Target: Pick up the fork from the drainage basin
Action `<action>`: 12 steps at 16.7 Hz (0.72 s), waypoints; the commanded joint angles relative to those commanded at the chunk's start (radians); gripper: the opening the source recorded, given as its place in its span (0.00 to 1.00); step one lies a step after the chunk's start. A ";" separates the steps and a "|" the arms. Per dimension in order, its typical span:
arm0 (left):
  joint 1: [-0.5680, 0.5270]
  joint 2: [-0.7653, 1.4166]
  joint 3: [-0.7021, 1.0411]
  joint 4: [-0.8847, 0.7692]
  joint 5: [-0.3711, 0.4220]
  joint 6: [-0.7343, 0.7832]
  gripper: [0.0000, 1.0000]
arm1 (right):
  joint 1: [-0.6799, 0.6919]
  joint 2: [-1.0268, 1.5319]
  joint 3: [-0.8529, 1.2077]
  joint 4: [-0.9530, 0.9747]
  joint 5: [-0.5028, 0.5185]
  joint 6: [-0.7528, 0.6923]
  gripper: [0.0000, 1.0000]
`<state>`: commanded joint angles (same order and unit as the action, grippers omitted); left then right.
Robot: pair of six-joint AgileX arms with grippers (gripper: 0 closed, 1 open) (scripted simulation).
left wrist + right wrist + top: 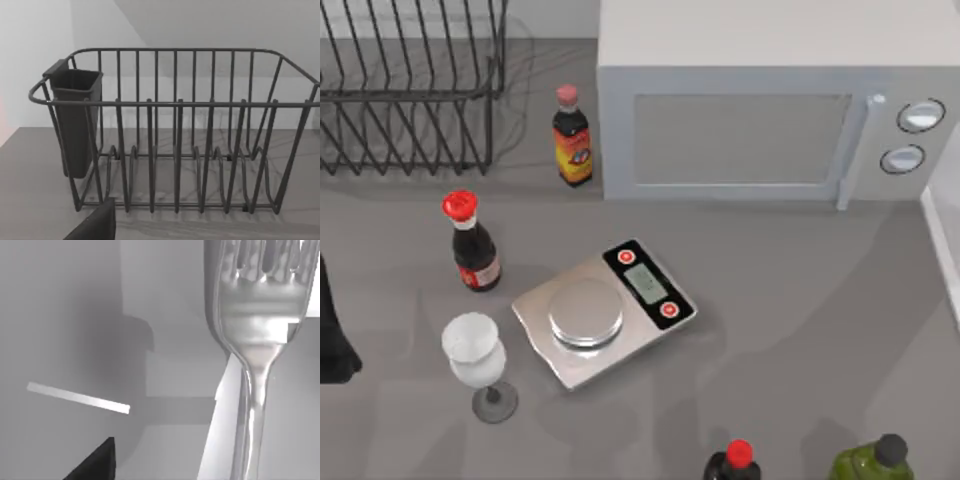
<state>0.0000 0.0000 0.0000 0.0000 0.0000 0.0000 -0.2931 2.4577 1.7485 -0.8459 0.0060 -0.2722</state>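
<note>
Flanking kitchen scale (604, 312): sauce bottle (475, 243), wine glass (477, 362) (microwave (770, 100) behind).

Even, soft light, no dark corners. Faint diffuse shadows spread over the tabletop (790, 300) under the kitchen scale (604, 311) and rack (410, 85). Fork (255, 340) shows bright reflections up close, possibly slightly smeared. No edge distortion.

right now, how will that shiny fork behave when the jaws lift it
The fork looks like polished metal, so it is probably stiff and will not flex. Its glossy surface may be slippery. The thin handle gives little to hold, so it could twist or swing if held off-centre.
</note>
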 joint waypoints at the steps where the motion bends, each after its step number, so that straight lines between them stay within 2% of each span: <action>1: 0.000 0.000 0.000 0.000 0.000 0.000 1.00 | 0.000 0.024 -0.020 0.043 0.000 0.000 1.00; 8: 0.000 0.000 0.000 0.000 0.000 0.000 1.00 | -0.002 0.070 -0.056 0.110 0.001 0.000 1.00; 12: 0.000 0.000 0.000 0.000 0.000 0.000 1.00 | -0.002 0.070 -0.056 0.110 0.001 0.000 0.70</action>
<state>0.0000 0.0000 0.0000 0.0000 0.0000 0.0000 -0.2948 2.5273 1.6922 -0.7357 0.0068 -0.2718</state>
